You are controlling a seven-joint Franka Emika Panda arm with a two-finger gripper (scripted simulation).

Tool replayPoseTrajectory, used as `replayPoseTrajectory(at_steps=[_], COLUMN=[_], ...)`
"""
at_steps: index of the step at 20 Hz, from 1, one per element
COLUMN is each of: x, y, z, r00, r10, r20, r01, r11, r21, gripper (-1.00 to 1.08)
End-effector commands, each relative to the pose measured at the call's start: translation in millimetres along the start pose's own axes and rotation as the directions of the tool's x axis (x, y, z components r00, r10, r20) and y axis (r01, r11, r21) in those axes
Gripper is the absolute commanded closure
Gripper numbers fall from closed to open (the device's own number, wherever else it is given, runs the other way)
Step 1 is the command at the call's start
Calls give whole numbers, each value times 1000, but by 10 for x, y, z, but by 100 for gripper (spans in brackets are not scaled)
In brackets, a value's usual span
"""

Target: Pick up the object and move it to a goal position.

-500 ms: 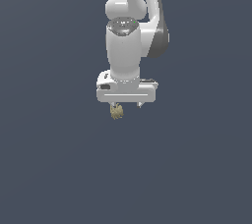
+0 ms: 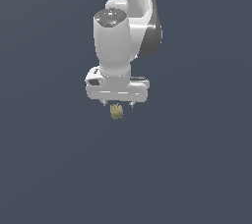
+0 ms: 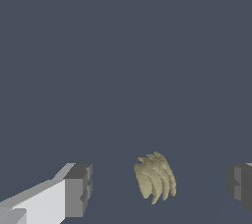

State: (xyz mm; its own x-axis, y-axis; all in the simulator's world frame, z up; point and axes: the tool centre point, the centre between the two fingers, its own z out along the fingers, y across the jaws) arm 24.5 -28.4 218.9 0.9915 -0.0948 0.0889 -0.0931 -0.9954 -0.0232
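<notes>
While the gripper [image 2: 117, 104] hangs with jaws spread, the object [image 2: 116, 111] is seen between and just below the fingertips, ungrasped.

Gaps are visible in the wrist view between the object [image 3: 156, 177] and the finger pads [image 3: 81, 190] on either side; no contact is recorded. By its small size it is judged light, and its ribbed, knobbly surface is judged rigid and unlikely to slip. A hold across its middle, on the broadest ridged flanks, is advised.
</notes>
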Motion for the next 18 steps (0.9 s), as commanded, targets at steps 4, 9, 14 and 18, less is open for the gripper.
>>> replayPoseTrajectory(at_steps=[4, 9, 14, 18], x=[15, -14, -117, -259], y=[34, 58, 99, 152], z=[-26, 25, 195, 407], r00=[1000, 1000, 999, 994], r10=[8, -4, -49, -106], r20=[-4, -1, 11, 27], r01=[-8, 4, 49, 106], r11=[1000, 1000, 999, 994], r21=[-2, -4, -7, -10], gripper=[-92, -92, -92, -92])
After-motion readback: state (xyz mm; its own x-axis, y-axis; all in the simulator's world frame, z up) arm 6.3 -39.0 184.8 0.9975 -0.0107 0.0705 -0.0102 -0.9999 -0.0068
